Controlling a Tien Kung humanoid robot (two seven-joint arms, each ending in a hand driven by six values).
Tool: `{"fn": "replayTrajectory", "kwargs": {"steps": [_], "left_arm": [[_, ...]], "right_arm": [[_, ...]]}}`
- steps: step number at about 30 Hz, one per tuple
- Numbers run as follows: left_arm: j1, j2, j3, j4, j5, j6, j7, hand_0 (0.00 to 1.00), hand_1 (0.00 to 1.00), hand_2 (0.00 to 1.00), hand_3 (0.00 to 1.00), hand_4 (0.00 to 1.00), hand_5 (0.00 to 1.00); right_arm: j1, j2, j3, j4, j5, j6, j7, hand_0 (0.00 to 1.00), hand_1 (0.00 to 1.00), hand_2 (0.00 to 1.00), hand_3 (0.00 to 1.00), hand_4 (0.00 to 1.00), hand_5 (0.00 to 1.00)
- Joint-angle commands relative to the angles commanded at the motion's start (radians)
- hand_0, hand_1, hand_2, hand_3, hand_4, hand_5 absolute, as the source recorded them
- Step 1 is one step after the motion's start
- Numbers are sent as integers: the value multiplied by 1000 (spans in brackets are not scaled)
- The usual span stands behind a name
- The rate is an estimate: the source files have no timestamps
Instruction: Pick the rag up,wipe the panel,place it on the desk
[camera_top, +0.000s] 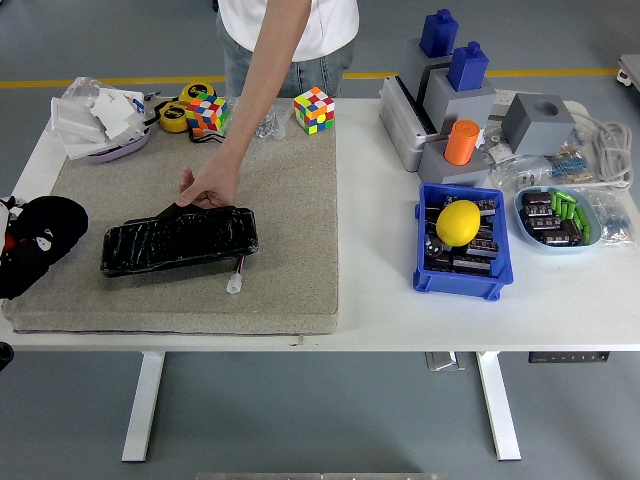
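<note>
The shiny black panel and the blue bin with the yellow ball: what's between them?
In the head view, only the bare tan felt mat and a strip of white table separate the glossy black panel from the blue bin.

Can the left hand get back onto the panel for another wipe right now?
Probably yes: the left hand sits at the mat's left edge holding the black rag, with bare mat up to the panel. The person's hand holds its far edge only.
</note>
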Motion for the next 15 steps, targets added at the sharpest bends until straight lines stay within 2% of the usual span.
{"fn": "replayTrajectory", "kwargs": {"steps": [1,6,7,12,13,15], "left_arm": [[1,-2,2,5,-3,0,0,281,397,490,583,539,171],[3,-8,9,22,-26,0,-11,281,397,490,583,539,171],[3,-8,9,23,-28,0,-13,312,457,514,588,584,183],[0,-9,12,24,-34,0,-13,312,457,514,588,584,183],[1,-8,11,23,-37,0,-14,331,473,522,592,720,250],[2,-6,12,22,-42,0,-19,331,473,522,592,720,250]], "right_arm": [[1,0,-1,0,-1,0,0,744,645,692,592,960,581],[1,-1,-2,1,-1,0,-2,744,645,692,592,960,581],[1,-1,-2,0,-2,0,-2,743,646,692,591,960,582],[1,-3,-1,1,-2,-1,-2,743,646,692,591,960,582],[2,-3,-2,1,-2,-1,-3,745,646,692,592,960,581],[2,-3,-2,1,-2,-1,-3,745,646,692,592,960,581]]}}
